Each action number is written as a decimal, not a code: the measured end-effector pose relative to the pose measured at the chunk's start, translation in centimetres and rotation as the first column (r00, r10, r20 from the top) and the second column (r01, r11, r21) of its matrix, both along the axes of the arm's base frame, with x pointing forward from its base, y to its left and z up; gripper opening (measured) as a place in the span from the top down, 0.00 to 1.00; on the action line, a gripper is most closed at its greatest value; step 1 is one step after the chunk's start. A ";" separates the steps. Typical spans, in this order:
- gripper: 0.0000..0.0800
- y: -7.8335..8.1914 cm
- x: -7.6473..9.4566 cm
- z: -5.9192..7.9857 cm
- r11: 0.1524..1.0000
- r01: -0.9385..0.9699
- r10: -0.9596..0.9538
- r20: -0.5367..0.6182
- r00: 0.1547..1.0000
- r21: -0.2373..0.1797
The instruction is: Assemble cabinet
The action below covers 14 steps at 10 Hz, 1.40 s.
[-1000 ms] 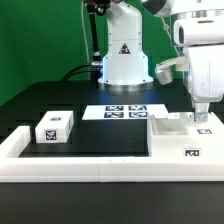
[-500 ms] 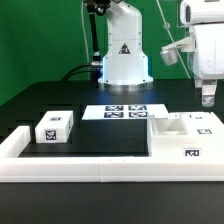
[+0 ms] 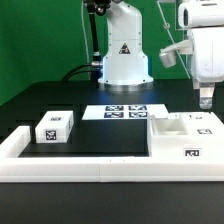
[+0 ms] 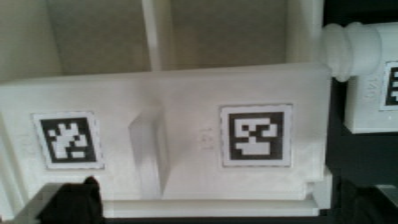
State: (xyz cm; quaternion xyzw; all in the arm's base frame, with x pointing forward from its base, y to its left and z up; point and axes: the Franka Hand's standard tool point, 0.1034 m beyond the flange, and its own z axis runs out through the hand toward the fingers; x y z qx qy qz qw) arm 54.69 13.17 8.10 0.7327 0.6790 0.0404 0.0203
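Observation:
The cabinet [image 3: 184, 136], a large white box with open compartments and tags on its faces, lies at the exterior view's right against the white border rail. My gripper [image 3: 205, 99] hangs a little above its far right part, touching nothing. In the wrist view the cabinet [image 4: 196, 95] fills the picture, with two tags and a raised divider between them. My gripper [image 4: 217, 203] is open and empty, with one dark fingertip [image 4: 71, 200] at each side of the cabinet's width.
A small white tagged block [image 3: 53, 127] sits at the exterior view's left on the black mat. The marker board [image 3: 125, 110] lies in front of the robot base [image 3: 122, 55]. The white border rail [image 3: 80, 166] runs along the front. Another white tagged piece [image 4: 365, 70] shows beside the cabinet.
My gripper has risen from just over the cabinet's top to a little above it, opening fully and staying empty. The cabinet and block have not moved.

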 end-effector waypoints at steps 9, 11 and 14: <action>0.19 0.6 -8.0 -1.8 1.000 -0.016 0.013 -0.080 0.997 -0.027; 0.19 0.9 -10.0 -2.5 0.999 -0.001 -0.003 -0.106 0.994 -0.037; 0.19 0.8 -10.0 -2.5 0.999 0.000 -0.004 -0.107 0.994 -0.037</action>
